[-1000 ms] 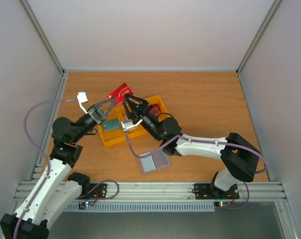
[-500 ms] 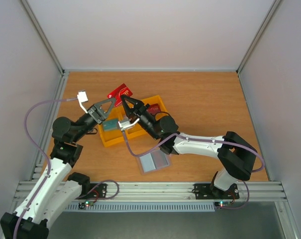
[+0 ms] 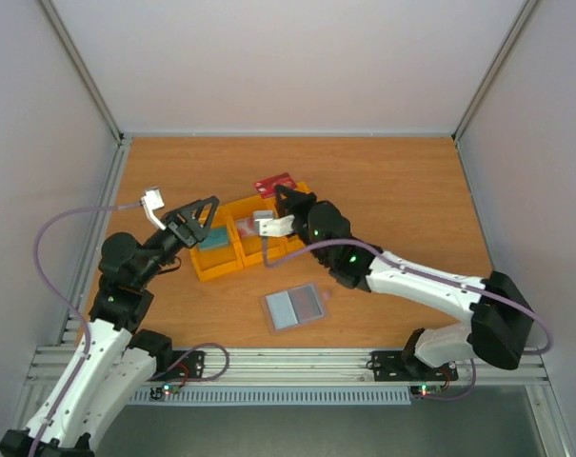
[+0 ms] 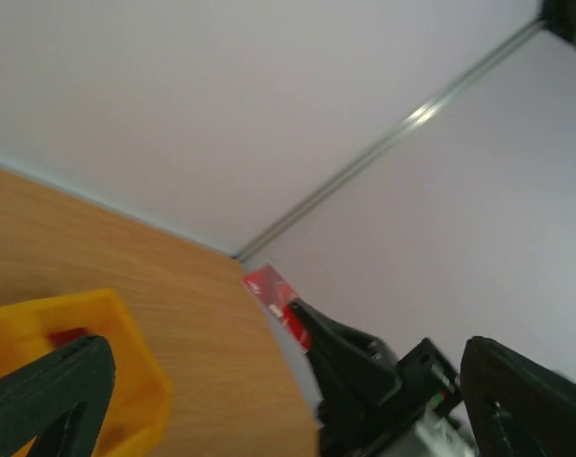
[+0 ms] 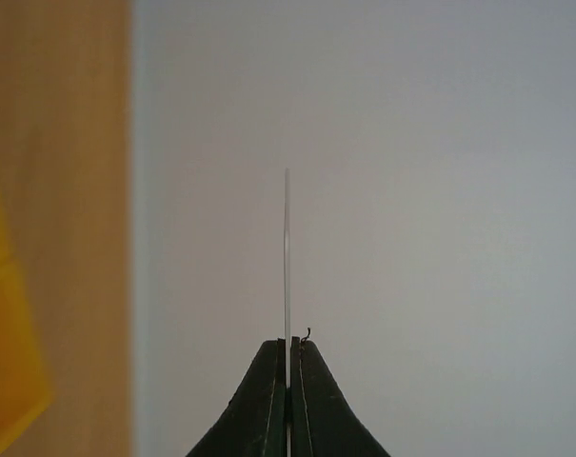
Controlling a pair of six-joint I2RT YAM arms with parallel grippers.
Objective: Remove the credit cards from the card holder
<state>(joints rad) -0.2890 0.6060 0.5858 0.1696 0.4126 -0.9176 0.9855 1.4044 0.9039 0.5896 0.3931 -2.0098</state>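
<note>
The card holder [image 3: 295,307] lies open and flat on the table near the front. A red credit card [image 3: 273,183] is pinched in my shut right gripper [image 3: 282,195], above the far right corner of the yellow tray [image 3: 208,267]. The right wrist view shows that card [image 5: 287,257] edge-on between the closed jaws of the right gripper [image 5: 288,347]. A teal credit card [image 3: 214,238] lies in the tray's left compartment. My left gripper [image 3: 208,215] stands open and empty over the tray's left end. From the left wrist view, the left gripper [image 4: 283,357] faces the red card [image 4: 267,286].
The yellow tray [image 4: 107,319] has three compartments and stands mid-table between both arms. Something pale lies in its middle compartment [image 3: 245,228]. White walls with metal rails close in the table on the left, right and back. A purple cable loops off each arm.
The left gripper opened, let go of the red card and drew back left. The right gripper shut on the card and carried it to the right, toward the tray's far corner.
</note>
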